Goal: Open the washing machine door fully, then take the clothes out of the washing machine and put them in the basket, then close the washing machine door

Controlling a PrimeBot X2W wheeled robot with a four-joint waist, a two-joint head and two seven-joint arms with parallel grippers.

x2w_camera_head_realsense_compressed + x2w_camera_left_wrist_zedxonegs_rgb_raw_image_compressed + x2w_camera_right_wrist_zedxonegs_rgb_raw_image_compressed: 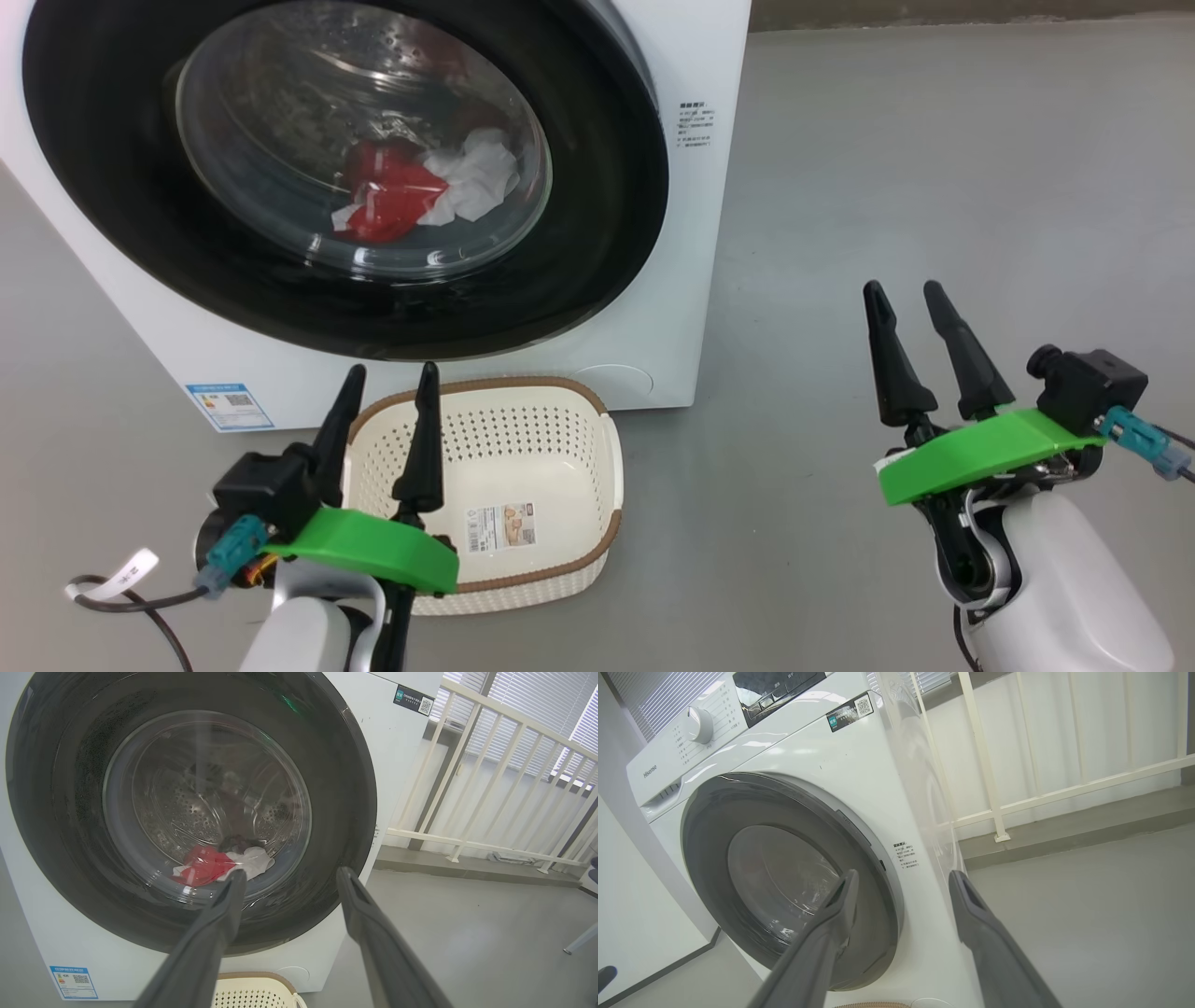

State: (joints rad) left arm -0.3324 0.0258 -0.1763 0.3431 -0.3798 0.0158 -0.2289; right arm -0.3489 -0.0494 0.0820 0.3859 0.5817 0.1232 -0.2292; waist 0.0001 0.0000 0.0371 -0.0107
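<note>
Door of the washer stands shut. It is rigid, and its glossy black rim would likely slip under hard fingers, so the right edge, beside the printed label, looks the place to hook and pull. Behind its glass the clothes lie low in the drum, soft and light, fit to pinch at any fold. Before the washer sits the basket, empty, on the floor. Left tool and right tool both gape, holding nothing.

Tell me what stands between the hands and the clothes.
The shut round black-rimmed glass washing machine door covers the red and white fabric clothes inside. The left hand and right hand, both open, hover short of it.
</note>
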